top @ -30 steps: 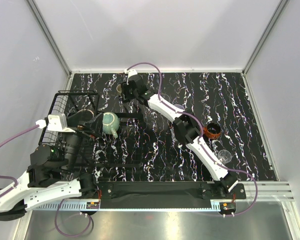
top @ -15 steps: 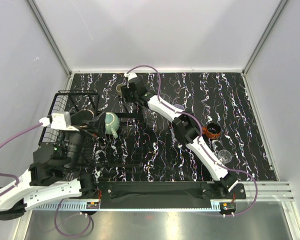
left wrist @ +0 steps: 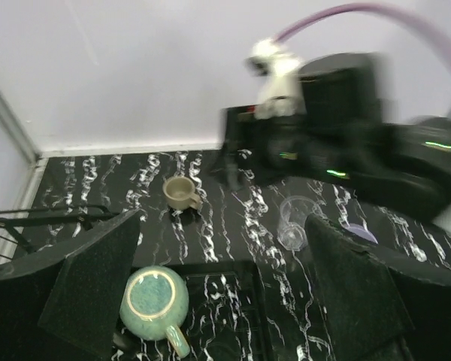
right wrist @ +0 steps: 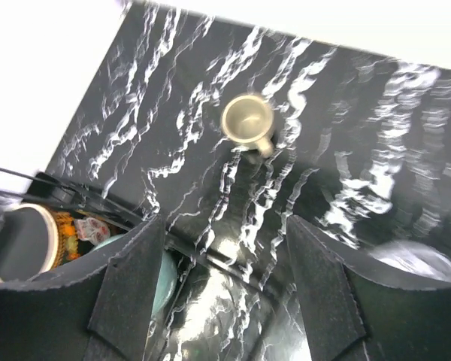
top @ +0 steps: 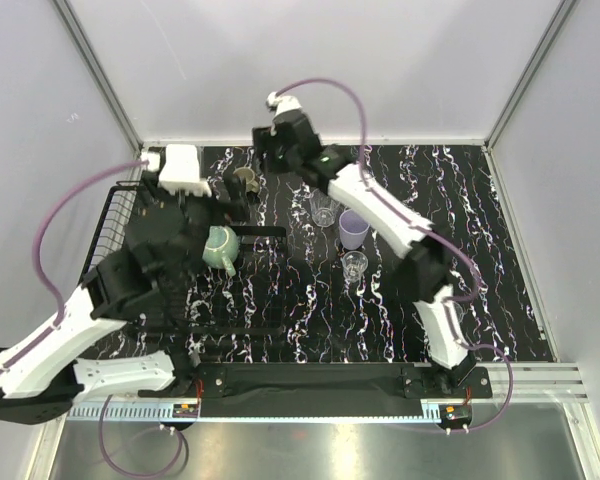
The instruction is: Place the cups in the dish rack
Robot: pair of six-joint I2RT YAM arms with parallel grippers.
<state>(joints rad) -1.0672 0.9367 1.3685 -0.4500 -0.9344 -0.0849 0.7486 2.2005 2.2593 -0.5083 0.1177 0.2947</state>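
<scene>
Hovering spread and empty: left gripper (left wrist: 222, 226) above teal mug (left wrist: 154, 298), 3 o'clock end of rack (top: 120, 215); right gripper (right wrist: 224, 226) above olive mug (right wrist: 247, 120), table (top: 480, 250) 12 o'clock edge.

You were working in a lab-style robot test cell: plain white panels (top: 330, 60) walled the black marbled tabletop (top: 500, 250) along its far, left and right edges, aluminium posts (top: 100, 70) rose from its far corners, and a mounting rail (top: 310, 380) crossed its near edge.
</scene>
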